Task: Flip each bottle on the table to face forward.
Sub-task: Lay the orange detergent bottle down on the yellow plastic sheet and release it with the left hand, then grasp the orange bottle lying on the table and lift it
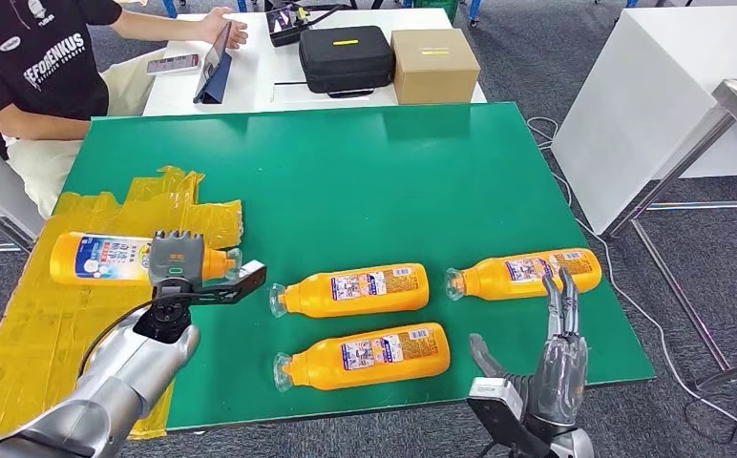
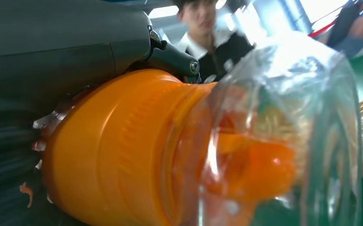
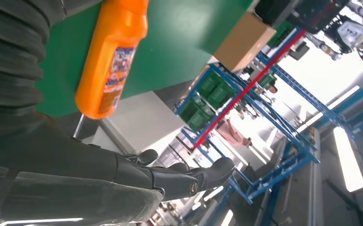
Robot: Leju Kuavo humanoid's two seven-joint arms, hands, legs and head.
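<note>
While left hand (image 1: 176,262) grips bottle (image 1: 107,259), lifted

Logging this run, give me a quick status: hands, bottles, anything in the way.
Left hand grips the far-left bottle near its cap. Right hand open, holding nothing. Three bottles lie on the green mat. Nothing blocking them.

We see four orange bottles lying on their sides: one at left (image 1: 107,259), one at centre (image 1: 355,290), one below centre (image 1: 369,356), one at right (image 1: 527,273), clear caps leftward except the first.
</note>
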